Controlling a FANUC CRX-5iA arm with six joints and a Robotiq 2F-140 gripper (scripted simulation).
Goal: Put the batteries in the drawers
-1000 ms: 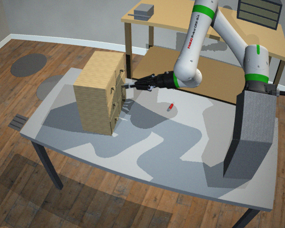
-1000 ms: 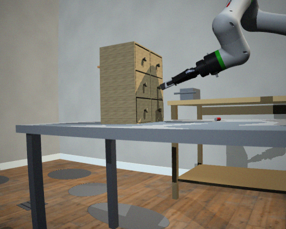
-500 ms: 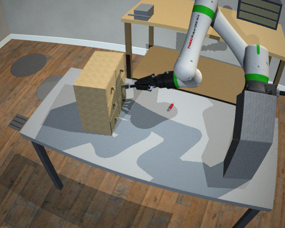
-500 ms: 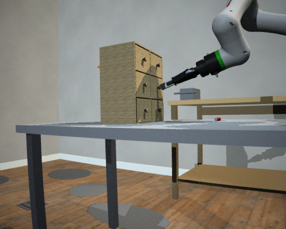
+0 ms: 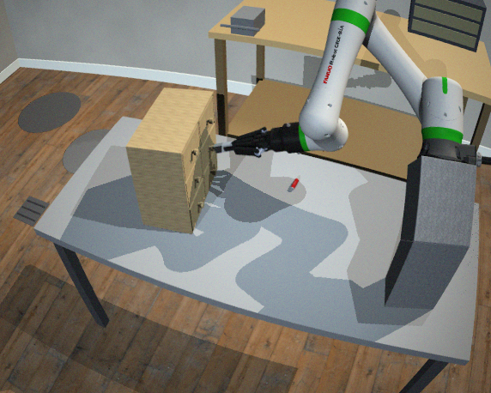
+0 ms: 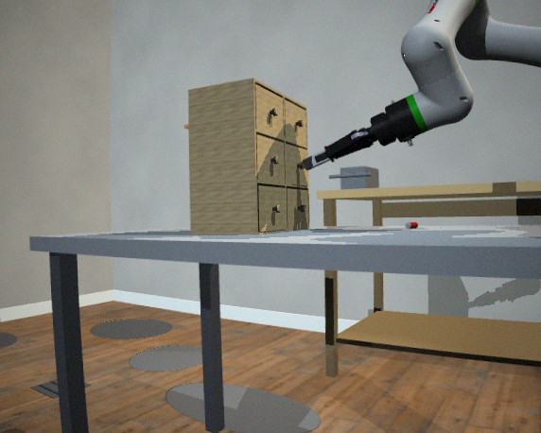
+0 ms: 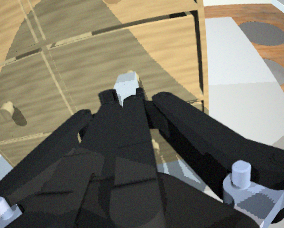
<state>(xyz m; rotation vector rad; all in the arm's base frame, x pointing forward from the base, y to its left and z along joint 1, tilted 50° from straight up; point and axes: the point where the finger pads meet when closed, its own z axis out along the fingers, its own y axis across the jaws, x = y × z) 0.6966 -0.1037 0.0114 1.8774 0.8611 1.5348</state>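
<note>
The small wooden chest (image 5: 172, 159) stands on the left part of the grey table, and all its drawers look pushed in. It also shows in the exterior view (image 6: 248, 158). My gripper (image 5: 213, 148) is shut with nothing between the fingers. Its tips (image 6: 305, 164) are at the front of the right drawer of the middle row (image 6: 296, 164). In the wrist view the closed fingertips (image 7: 127, 87) point at that drawer's front, and I cannot tell if they touch it. The red AAA battery (image 5: 293, 184) lies on the table right of the chest, also seen in the exterior view (image 6: 411, 225). The nine-volt battery is not in view.
The grey robot pedestal (image 5: 433, 232) stands at the table's right side. Behind it is a wooden side table with a grey box (image 5: 247, 18) and a dark shelf unit (image 5: 446, 21). A small tan stub (image 6: 186, 126) sticks out behind the chest.
</note>
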